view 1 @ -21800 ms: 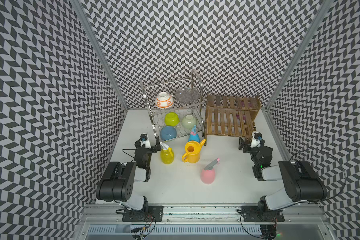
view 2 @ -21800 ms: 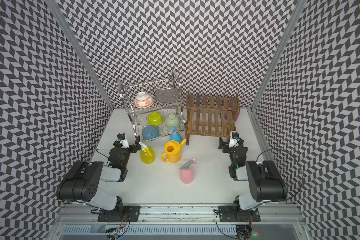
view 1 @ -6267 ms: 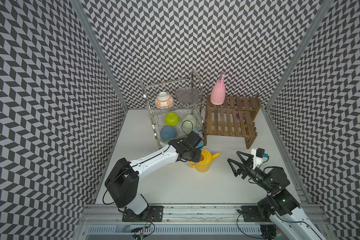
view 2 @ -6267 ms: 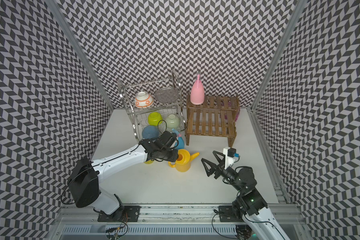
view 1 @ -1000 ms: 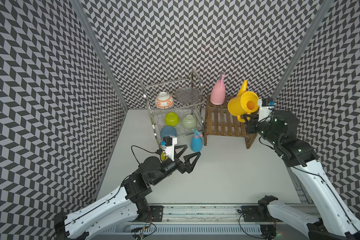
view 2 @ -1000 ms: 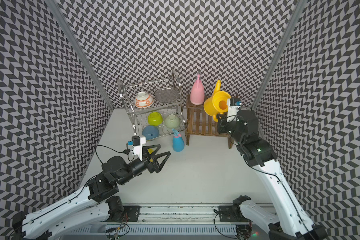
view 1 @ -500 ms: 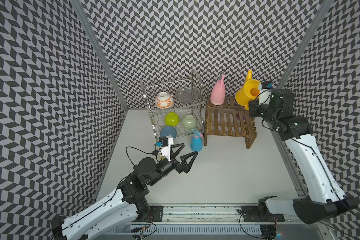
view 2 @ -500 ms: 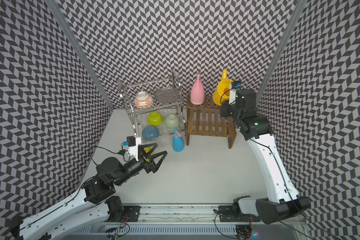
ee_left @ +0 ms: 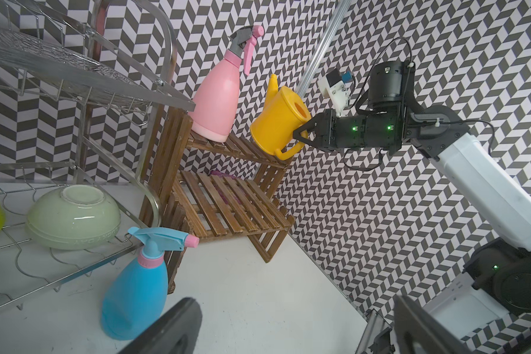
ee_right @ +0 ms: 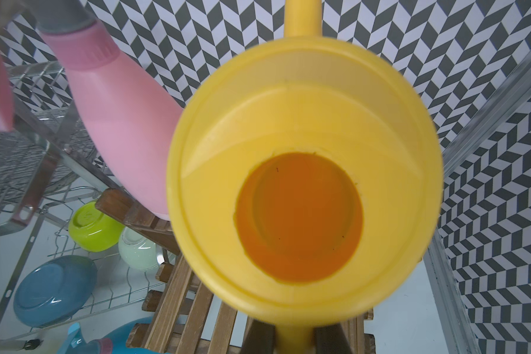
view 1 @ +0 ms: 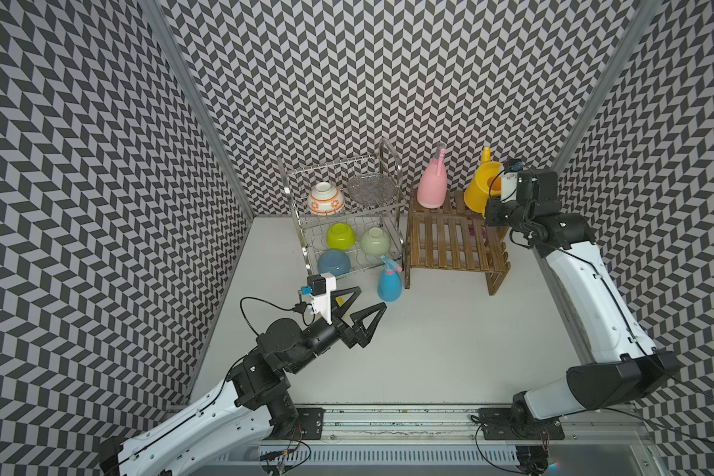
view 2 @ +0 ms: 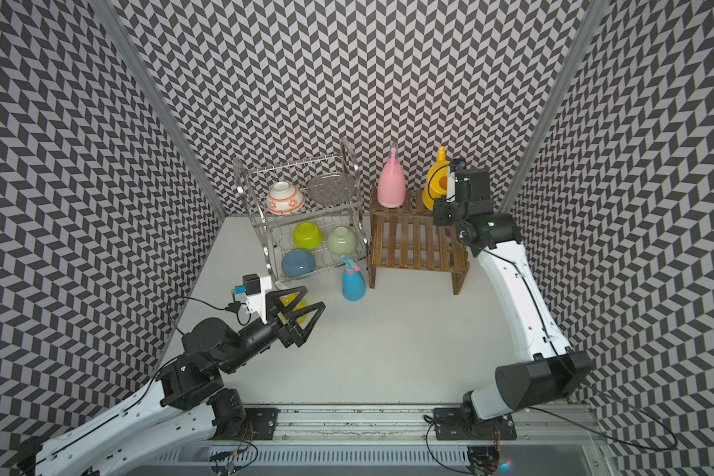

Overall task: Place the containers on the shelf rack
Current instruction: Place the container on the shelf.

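Note:
The shelf rack (view 1: pixel 450 243) (view 2: pixel 413 243) (ee_left: pixel 227 196) stands at the back right. On its upper step a pink spray bottle (view 1: pixel 431 189) (view 2: pixel 391 187) (ee_left: pixel 218 101) stands upright. My right gripper (view 1: pixel 491 206) (ee_left: pixel 299 135) (ee_right: pixel 293 341) is shut on the handle of the yellow watering can (view 1: pixel 481 189) (view 2: pixel 435 185) (ee_left: pixel 276 122) (ee_right: pixel 304 122), tilted at the upper step's right end. A blue spray bottle (view 1: pixel 389 282) (view 2: pixel 353 282) (ee_left: pixel 135 294) stands on the table by the rack's front left leg. Open and empty, my left gripper (view 1: pixel 372 297) (view 2: pixel 315 296) hovers left of it, partly hiding a yellow spray bottle (view 2: pixel 297 309).
A wire dish rack (view 1: pixel 301 243) with several upturned bowls and a mesh plate stands left of the shelf rack, close to the blue bottle. Patterned walls close in the back and both sides. Something purple (ee_left: pixel 224 180) lies under the lower step.
My right arm has carried the watering can back and to the right, from in front of the rack to the upper step's right end. The left gripper has moved up and to the right, still open.

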You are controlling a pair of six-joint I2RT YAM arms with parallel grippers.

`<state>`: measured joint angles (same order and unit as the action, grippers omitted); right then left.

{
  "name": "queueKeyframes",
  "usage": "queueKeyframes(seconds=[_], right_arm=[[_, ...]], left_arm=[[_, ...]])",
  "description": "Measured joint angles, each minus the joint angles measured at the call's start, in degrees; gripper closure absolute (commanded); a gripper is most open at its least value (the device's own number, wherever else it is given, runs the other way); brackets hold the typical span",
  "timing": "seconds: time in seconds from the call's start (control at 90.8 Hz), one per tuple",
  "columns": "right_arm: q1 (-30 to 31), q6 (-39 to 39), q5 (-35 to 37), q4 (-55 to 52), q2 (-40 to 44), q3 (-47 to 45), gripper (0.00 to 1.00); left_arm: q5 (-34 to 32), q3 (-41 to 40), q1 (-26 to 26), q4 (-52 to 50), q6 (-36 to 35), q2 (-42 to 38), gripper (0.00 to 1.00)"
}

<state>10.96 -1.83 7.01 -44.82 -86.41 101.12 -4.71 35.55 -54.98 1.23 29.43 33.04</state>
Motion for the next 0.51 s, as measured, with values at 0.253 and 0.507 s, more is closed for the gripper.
queueKeyframes(seconds=[0.253,0.507], right_arm=[[0.0,0.8,1.3,-0.1,-1.9,1.0,0.75],[0.0,1.4,1.6,0.6,-2.4,2.6,0.69]], left_arm=[[0.0,0.0,0.0,0.0,0.0,1.3,0.00],[-0.1,0.0,0.0,0.0,-0.1,2.1,0.00]])
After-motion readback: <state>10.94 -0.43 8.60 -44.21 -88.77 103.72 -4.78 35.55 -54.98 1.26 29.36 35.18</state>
